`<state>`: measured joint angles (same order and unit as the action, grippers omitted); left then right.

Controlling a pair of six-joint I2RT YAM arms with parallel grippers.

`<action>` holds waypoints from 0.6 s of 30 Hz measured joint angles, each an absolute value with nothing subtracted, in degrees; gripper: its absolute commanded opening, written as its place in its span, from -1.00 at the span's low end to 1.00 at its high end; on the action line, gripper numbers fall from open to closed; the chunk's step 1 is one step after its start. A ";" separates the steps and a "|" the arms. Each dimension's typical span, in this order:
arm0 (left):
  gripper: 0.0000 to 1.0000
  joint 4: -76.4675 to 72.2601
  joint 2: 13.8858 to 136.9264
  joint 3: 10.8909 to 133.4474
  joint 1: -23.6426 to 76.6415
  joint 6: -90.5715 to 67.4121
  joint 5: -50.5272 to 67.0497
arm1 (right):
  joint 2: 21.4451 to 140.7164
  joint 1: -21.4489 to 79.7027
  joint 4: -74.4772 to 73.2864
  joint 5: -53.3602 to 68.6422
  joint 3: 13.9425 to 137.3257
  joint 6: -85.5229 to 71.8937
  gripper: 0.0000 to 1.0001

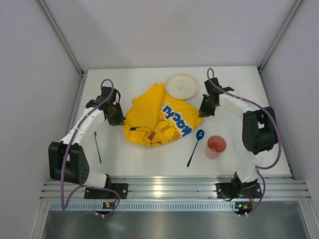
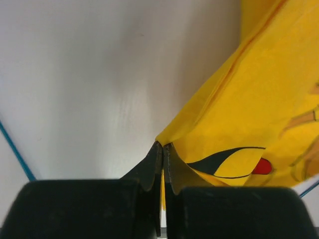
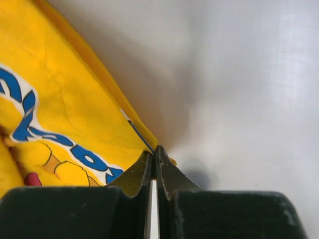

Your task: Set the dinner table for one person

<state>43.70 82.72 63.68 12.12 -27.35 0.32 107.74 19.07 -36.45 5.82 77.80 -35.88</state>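
A crumpled yellow Pikachu-print cloth (image 1: 159, 117) lies in the middle of the white dinner table (image 1: 149, 162). My left gripper (image 1: 118, 119) is at the cloth's left edge. In the left wrist view its jaws (image 2: 163, 146) are shut on a corner of the yellow cloth (image 2: 259, 99), and a strip of fabric shows between them. My right gripper (image 1: 203, 112) is at the cloth's right edge. In the right wrist view it (image 3: 155, 149) is shut on the hem of the cloth (image 3: 65, 99).
A white plate (image 1: 182, 86) sits behind the cloth, touching its far edge. A blue spoon (image 1: 196, 144) and a pink cup (image 1: 216, 147) stand front right. A thin dark utensil (image 1: 97, 147) lies front left. The ribbed rail (image 1: 174, 188) runs along the near edge, and walls close in the sides.
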 measured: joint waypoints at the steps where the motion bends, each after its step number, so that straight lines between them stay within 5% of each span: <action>1: -1.00 43.83 82.32 63.61 9.67 -26.92 0.86 | 105.43 17.30 -37.60 3.84 76.44 -35.73 -1.00; 18: -1.00 46.83 75.81 50.46 -2.24 -35.35 -0.12 | 81.71 18.44 -59.18 -10.28 65.45 -42.46 -1.00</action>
